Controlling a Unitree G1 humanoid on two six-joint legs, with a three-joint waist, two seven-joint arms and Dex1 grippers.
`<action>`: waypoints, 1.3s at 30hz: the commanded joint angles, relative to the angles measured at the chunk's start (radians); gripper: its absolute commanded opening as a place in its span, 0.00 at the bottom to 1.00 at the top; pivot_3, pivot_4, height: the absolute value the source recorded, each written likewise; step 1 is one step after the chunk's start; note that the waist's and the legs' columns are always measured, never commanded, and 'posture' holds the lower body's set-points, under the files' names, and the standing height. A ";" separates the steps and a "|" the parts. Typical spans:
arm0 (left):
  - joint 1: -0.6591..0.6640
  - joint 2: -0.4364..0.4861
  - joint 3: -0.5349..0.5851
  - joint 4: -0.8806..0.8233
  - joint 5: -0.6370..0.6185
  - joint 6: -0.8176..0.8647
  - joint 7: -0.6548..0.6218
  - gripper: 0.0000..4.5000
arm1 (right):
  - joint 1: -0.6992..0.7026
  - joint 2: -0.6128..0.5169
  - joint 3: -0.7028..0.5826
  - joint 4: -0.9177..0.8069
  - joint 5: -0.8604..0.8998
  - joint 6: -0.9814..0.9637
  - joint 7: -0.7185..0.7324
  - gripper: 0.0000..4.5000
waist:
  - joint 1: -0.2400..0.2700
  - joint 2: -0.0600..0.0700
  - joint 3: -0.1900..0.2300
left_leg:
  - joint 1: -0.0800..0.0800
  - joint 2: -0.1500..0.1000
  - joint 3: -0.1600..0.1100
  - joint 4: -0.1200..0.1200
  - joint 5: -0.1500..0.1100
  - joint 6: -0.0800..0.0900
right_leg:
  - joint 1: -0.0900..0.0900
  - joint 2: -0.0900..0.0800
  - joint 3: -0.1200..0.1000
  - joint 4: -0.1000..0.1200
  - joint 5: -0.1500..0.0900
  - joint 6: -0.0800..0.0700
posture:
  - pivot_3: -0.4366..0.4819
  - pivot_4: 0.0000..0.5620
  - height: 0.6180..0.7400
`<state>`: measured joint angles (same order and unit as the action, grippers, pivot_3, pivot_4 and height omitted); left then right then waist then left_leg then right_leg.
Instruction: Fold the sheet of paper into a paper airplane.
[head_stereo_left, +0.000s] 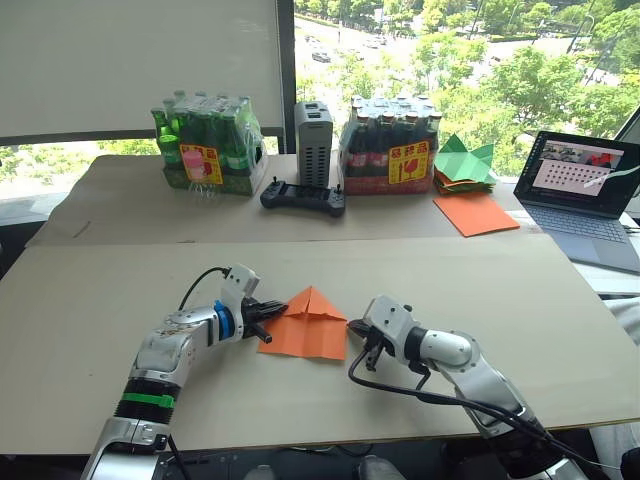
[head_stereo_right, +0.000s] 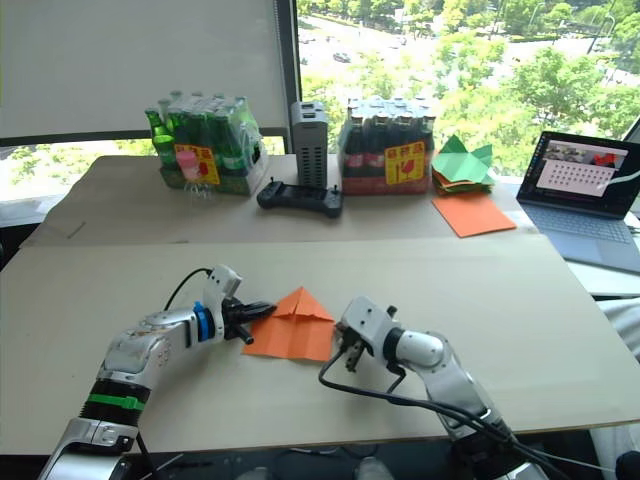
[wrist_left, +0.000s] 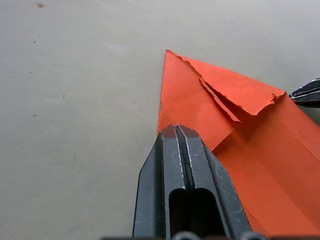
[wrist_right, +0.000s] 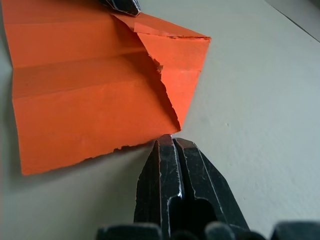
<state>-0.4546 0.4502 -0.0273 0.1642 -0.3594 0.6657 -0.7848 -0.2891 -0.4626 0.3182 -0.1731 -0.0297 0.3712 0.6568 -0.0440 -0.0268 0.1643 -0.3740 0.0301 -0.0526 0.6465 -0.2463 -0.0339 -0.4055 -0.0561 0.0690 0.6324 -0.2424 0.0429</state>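
Lower centre of the frame: the sheet of paper (head_stereo_left: 307, 324), folded to a point aimed away from the robot, lies flat on the bench (head_stereo_left: 120, 290) between both grippers. Left gripper (head_stereo_left: 268, 312) and right gripper (head_stereo_left: 362, 330), fingers pressed together holding nothing, touch its opposite edges.

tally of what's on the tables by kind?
Folded orange sheet of paper: 1
Larger flat orange sheet: 1
Green paper stack: 1
Shrink-wrapped bottle packs: 2
Black controller: 1
Grey box: 1
Laptop: 1
Total: 8

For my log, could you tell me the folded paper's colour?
Bright orange; the paper shows best in the right wrist view.
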 joint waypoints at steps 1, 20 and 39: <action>0.020 0.012 -0.006 -0.007 0.012 0.022 0.010 0.00 | -0.010 0.005 0.012 -0.011 -0.013 -0.036 0.010 0.00 | 0.000 0.000 0.000 | 0.000 0.000 0.000 0.000 0.000 0.000 | 0.000 0.000 0.000 0.000 0.000 0.000 | 0.48 0.27 1.00; 0.036 0.021 0.005 -0.037 0.006 0.043 0.015 0.00 | -0.007 -0.021 -0.014 0.020 -0.024 -0.065 0.014 0.00 | 0.000 0.000 0.000 | 0.000 0.000 0.000 0.000 0.000 0.000 | 0.000 0.000 0.000 0.000 0.000 0.000 | 0.48 0.27 1.00; 0.035 0.029 0.010 -0.044 0.006 0.052 0.016 0.00 | -0.005 -0.030 -0.006 0.041 -0.046 -0.099 0.017 0.00 | 0.000 0.000 0.000 | 0.001 0.000 0.000 0.000 0.000 0.000 | 0.001 0.000 0.000 0.001 0.000 0.000 | 0.48 0.27 1.00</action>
<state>-0.4340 0.4645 -0.0182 0.1230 -0.3602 0.6992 -0.7766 -0.2977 -0.4844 0.3266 -0.1323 -0.0658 0.2840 0.6744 -0.0443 -0.0268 0.1643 -0.3731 0.0301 -0.0526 0.6468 -0.2463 -0.0339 -0.4046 -0.0561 0.0690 0.6332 -0.2422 0.0426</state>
